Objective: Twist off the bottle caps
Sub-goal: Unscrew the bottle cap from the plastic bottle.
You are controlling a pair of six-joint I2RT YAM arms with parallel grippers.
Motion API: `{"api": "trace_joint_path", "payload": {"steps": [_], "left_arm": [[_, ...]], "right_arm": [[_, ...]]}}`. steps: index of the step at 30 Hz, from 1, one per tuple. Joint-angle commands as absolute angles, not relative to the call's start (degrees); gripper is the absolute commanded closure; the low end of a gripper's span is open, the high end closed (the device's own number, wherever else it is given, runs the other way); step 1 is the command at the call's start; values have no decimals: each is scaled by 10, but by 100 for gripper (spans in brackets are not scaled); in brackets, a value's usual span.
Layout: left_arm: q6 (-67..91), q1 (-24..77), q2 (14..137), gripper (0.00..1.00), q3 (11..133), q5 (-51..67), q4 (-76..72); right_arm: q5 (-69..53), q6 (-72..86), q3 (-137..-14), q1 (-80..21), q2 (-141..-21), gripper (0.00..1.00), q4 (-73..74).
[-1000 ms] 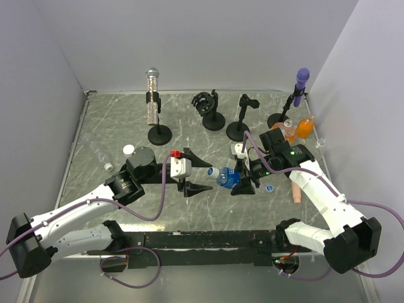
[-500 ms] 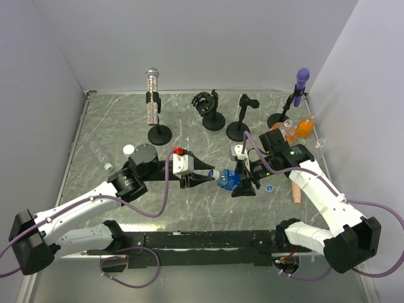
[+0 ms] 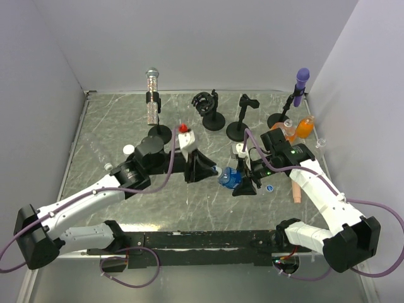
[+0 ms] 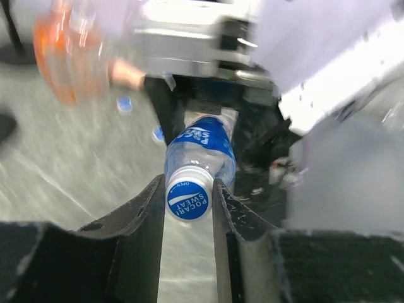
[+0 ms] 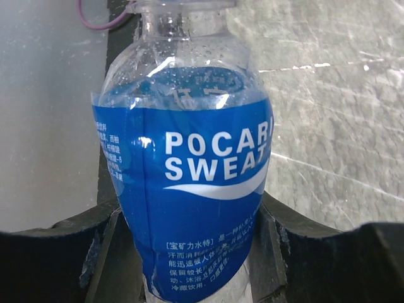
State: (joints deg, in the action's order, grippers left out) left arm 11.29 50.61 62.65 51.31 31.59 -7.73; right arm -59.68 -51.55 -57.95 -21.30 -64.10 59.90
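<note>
The blue-labelled bottle [image 5: 189, 170] is held in the air above the table [image 3: 126, 120], its cap end tilted up, between the two arms. The right gripper [image 5: 188, 255] is clamped around its body, one finger on either side of the label. The left gripper [image 4: 188, 189] is closed on the blue cap [image 4: 188, 203], with both fingers touching its rim. Judged step: the cap is seized and appears seated on the neck, so unscrewing is not yet done. The next move calls for the left wrist to turn about the bottle's axis while the right grip holds the body without slipping.
</note>
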Motion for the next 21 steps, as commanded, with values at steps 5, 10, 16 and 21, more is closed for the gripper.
{"api": "trace_joint_path", "payload": {"steps": [5, 10, 16, 21], "left_arm": [[553, 512, 648, 99, 620, 170, 112], [585, 514, 630, 99, 620, 143, 127], [536, 512, 623, 25, 599, 164, 92], [472, 511, 595, 1, 599, 135, 104]], "right_arm": [[-602, -516, -591, -218, -635, 74, 566], [-604, -519, -599, -218, -640, 74, 573], [-599, -512, -589, -217, -627, 74, 569], [-599, -512, -586, -216, -624, 74, 567]]}}
